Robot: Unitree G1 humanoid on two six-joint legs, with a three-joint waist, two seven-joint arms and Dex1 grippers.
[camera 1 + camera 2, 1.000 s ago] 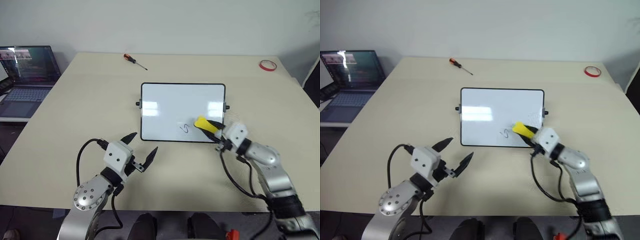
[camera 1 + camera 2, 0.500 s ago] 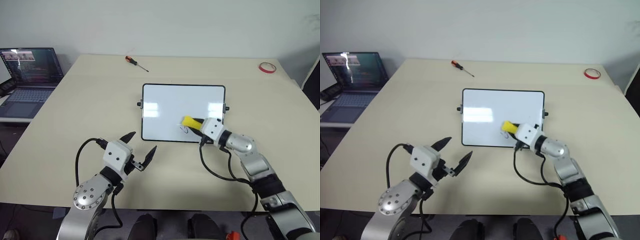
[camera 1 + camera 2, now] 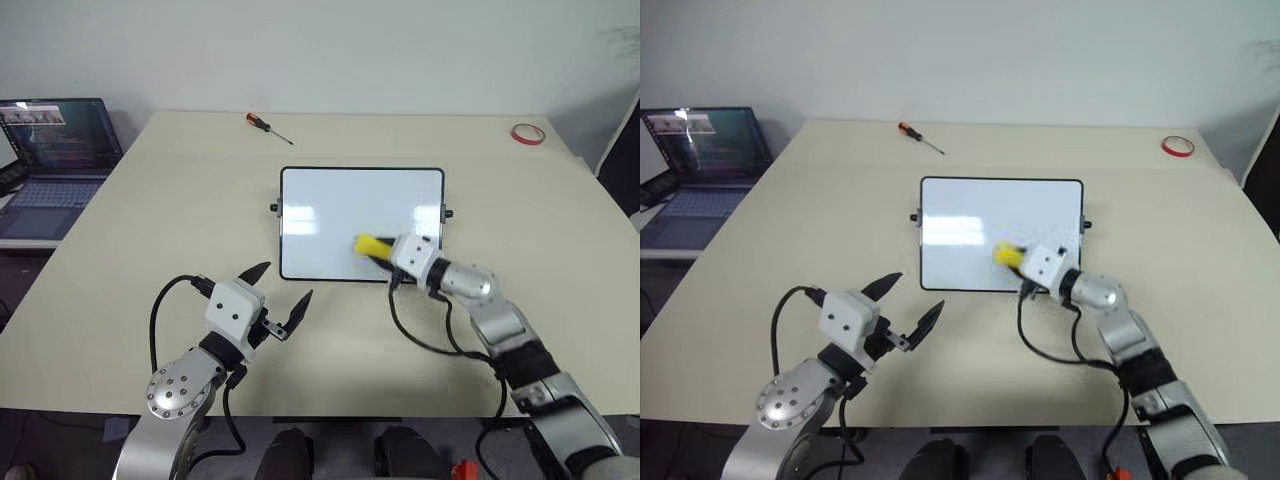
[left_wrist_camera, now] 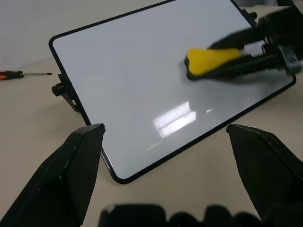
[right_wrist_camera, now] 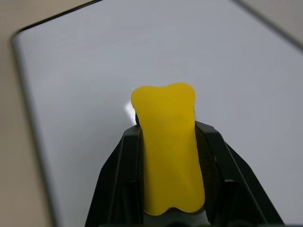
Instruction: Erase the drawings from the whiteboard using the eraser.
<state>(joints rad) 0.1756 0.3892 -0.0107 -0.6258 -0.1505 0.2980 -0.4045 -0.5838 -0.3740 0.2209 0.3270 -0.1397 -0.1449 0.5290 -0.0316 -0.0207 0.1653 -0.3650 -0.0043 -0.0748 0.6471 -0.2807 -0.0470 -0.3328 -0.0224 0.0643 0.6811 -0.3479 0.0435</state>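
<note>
The whiteboard (image 3: 340,205) stands propped at a slant in the middle of the table, with a black frame. My right gripper (image 3: 385,252) is shut on the yellow eraser (image 3: 372,243), which rests on the board's lower part, right of centre. The right wrist view has the eraser (image 5: 168,142) clamped between both black fingers over the white surface. The drawings are hidden: no mark shows on the bare board. My left gripper (image 3: 284,284) hovers open and holds nothing, just in front of the board's near left corner. Its wrist view looks across the whiteboard (image 4: 142,71) toward the eraser (image 4: 210,59).
An orange-handled screwdriver (image 3: 268,125) lies at the far side of the table. A red tape ring (image 3: 527,133) sits at the far right corner. An open laptop (image 3: 55,150) stands on a lower surface to the left.
My right gripper has slid the eraser leftward along the board's lower part, over the spot where a blue scribble showed; that scribble no longer shows. The left arm has stayed still.
</note>
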